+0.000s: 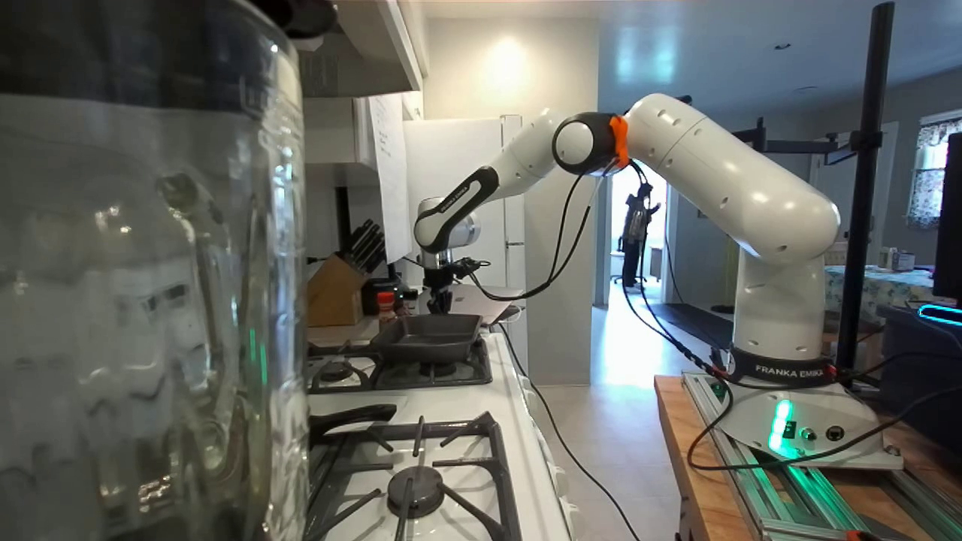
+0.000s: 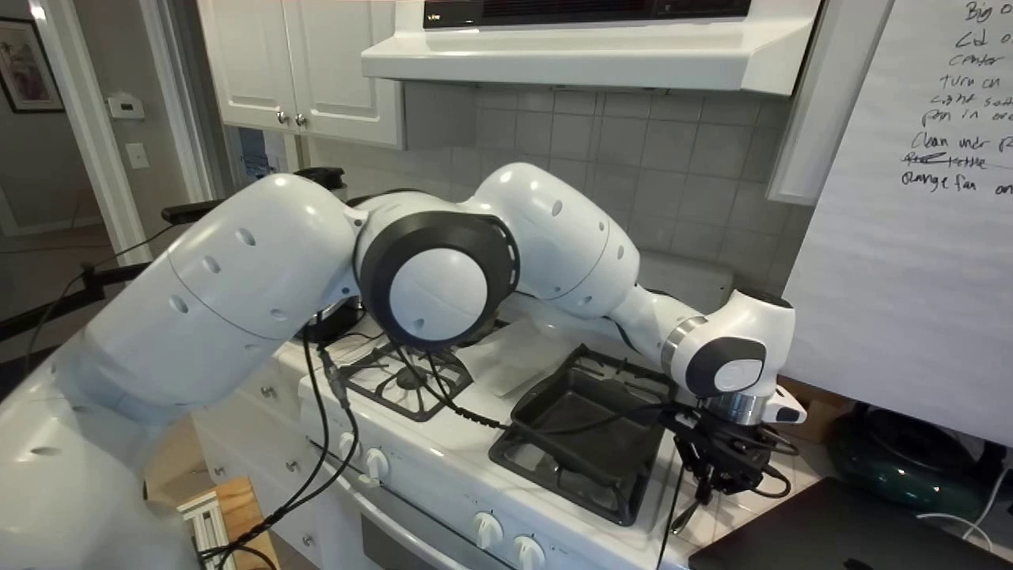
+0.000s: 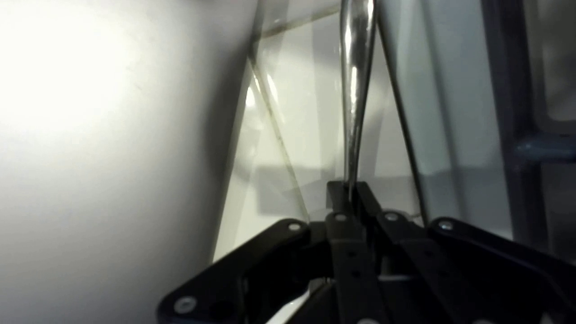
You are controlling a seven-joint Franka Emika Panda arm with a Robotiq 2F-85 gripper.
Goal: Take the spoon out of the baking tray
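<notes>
The spoon [image 3: 355,81] is shiny metal and is pinched between the fingertips of my gripper [image 3: 351,186] in the wrist view. In an exterior view the spoon [image 2: 682,518] hangs tilted below my gripper [image 2: 703,492], above the white tiled counter strip beside the stove. The dark baking tray [image 2: 582,423] sits on the burner grate, apart from the gripper and the spoon. In an exterior view the baking tray [image 1: 432,338] is nearer the camera than my gripper [image 1: 439,303], and the spoon is hard to make out there.
A laptop [image 2: 855,530] lies on the counter beside the gripper. A green pot [image 2: 902,467] stands behind it. A knife block [image 1: 338,289] and a red-capped jar [image 1: 385,304] stand near the wall. Burner grates [image 1: 492,451] and a pan handle [image 1: 353,417] are on the stove.
</notes>
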